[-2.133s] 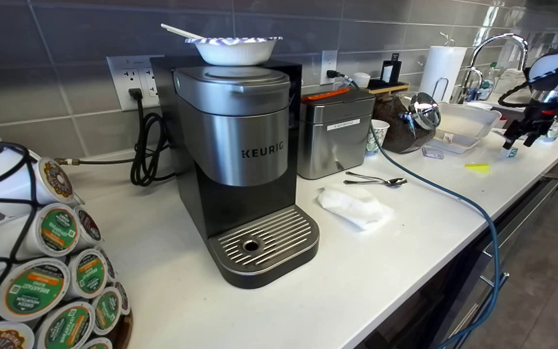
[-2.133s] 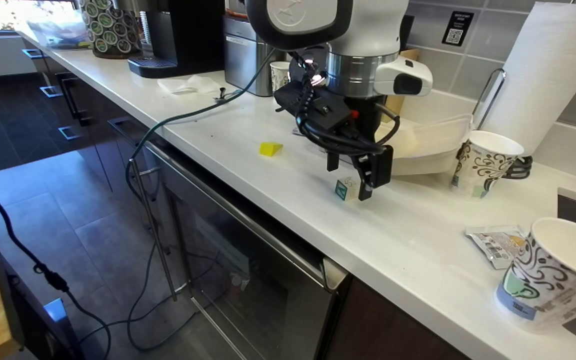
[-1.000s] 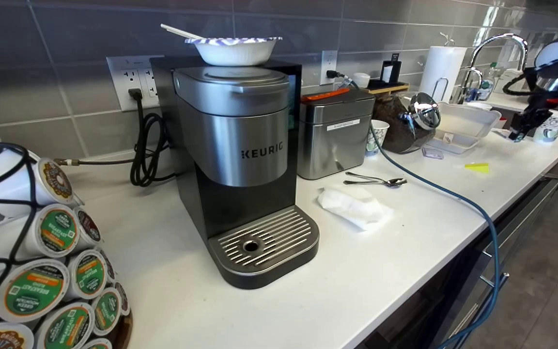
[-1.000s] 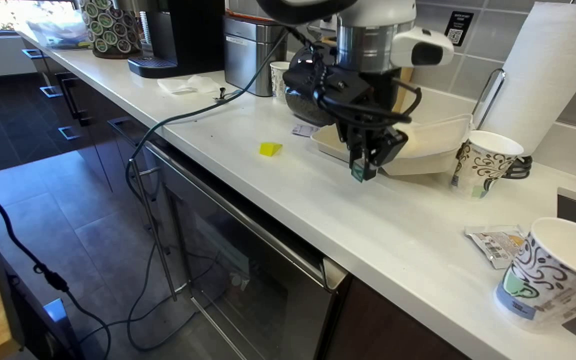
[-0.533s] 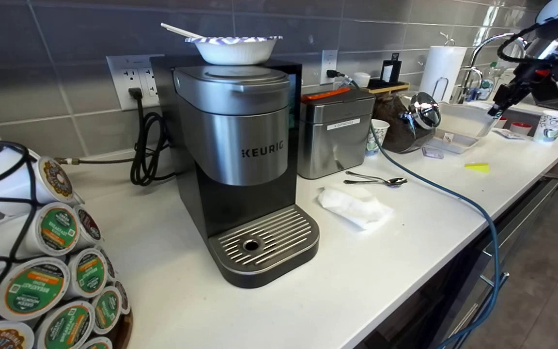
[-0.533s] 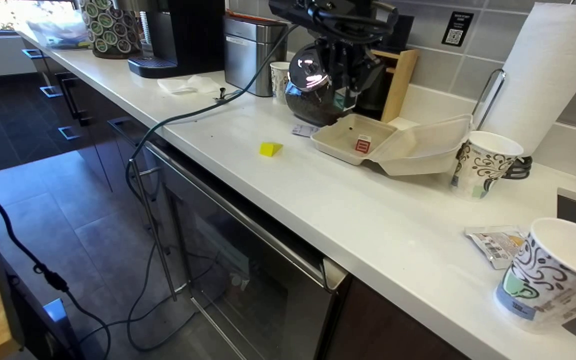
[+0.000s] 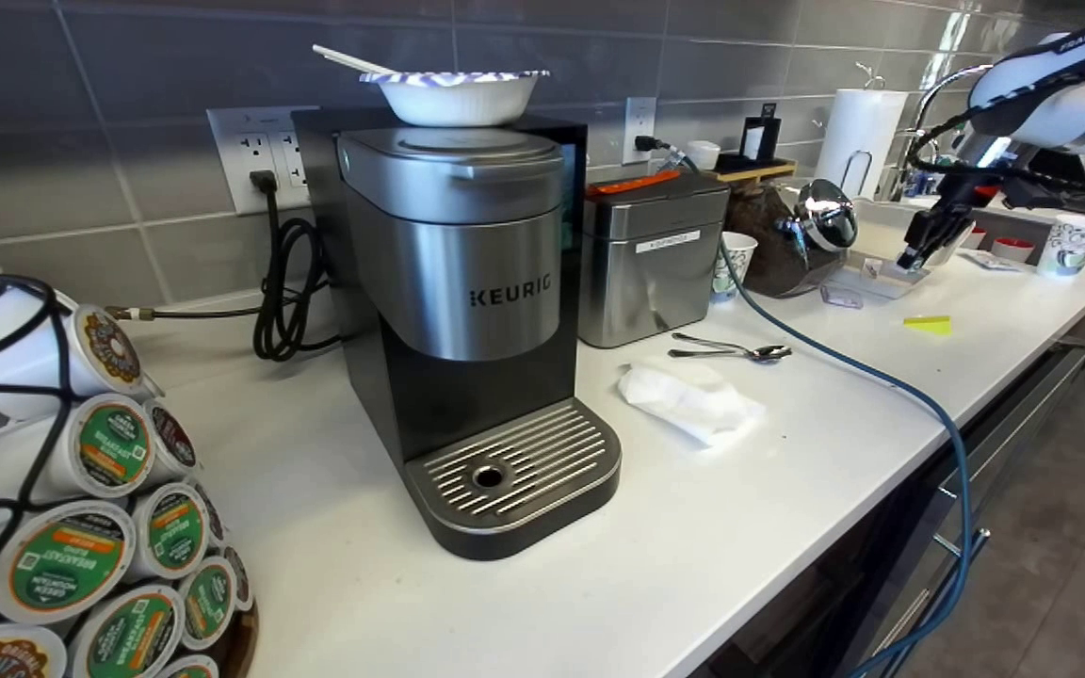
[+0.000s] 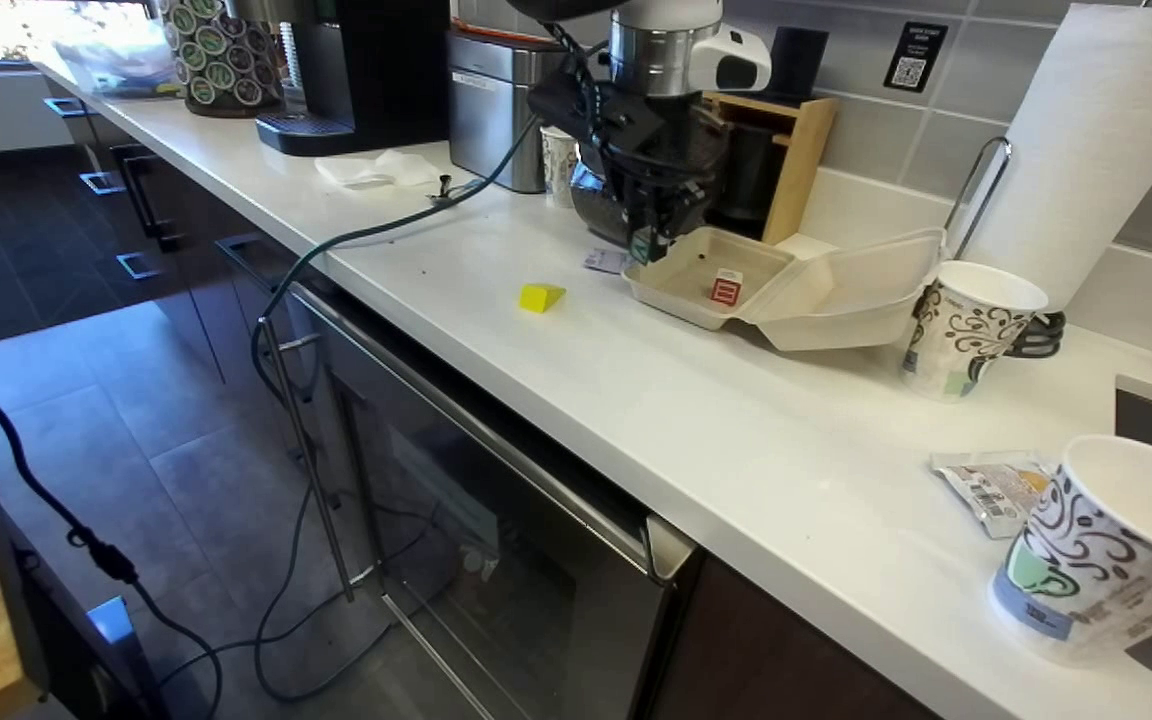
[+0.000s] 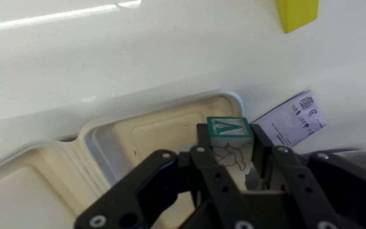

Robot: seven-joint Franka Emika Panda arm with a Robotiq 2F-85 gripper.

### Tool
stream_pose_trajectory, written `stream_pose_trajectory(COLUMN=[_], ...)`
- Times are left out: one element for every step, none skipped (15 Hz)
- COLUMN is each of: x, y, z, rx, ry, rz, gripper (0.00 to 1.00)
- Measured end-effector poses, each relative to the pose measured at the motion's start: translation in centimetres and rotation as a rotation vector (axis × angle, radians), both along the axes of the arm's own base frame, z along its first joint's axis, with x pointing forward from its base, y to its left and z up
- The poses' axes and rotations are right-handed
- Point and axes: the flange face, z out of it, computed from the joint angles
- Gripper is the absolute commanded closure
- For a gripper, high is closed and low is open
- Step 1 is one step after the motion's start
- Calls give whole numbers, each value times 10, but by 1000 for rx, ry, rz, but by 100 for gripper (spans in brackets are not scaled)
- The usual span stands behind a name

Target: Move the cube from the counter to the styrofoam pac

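While tight on the cube (image 9: pixel 232 144), pincer (image 9: pixel 231 135) near foam clamshell (image 8: pixel 674 298), red-faced block (image 8: pixel 726 288) inside.

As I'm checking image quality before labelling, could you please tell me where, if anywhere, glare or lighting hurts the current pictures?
Wrist view: a bright glare streak on the counter, but the cube fairly sharp; in an exterior view: the window overexposed, the black hand showing little detail; in an exterior view: light glinting off the wall tiles.

A white napkin (image 7: pixel 688 400) lies near spoons (image 7: pixel 772 354) and a coffee maker (image 7: pixel 467 282).
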Motion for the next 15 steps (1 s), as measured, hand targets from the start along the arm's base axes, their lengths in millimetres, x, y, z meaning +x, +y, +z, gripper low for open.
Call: stream_pose_trajectory(x=[3, 6, 8, 10, 12, 12, 12, 12, 10, 7, 2, -5, -14, -27, -44], y=[-1, -3, -5, -8, -11, -14, -18, -21, -25, -31, -38, -47, -59, -73, -88], z=[-6, -11, -15, -17, -19, -21, -21, -21, -18, -14, -9, -1, 9, 19, 29], rx=[-10, -21, -32, -39, -44, -46, -47, -48, -52, -57, -61, -64, -72, -86, -97], ry=[-11, -26, -40, -52, -59, -60, -61, -62, -63, -65, -66, -67, -71, -70, -63], rz=[-18, -37, -56, -75, -94, -111, -126, -142, -153, -163, -173, -185, -203, -220, -229], gripper=[91, 91, 91, 41, 40, 34, 27, 20, 11, 4, 0, 0, 0, 0, 0])
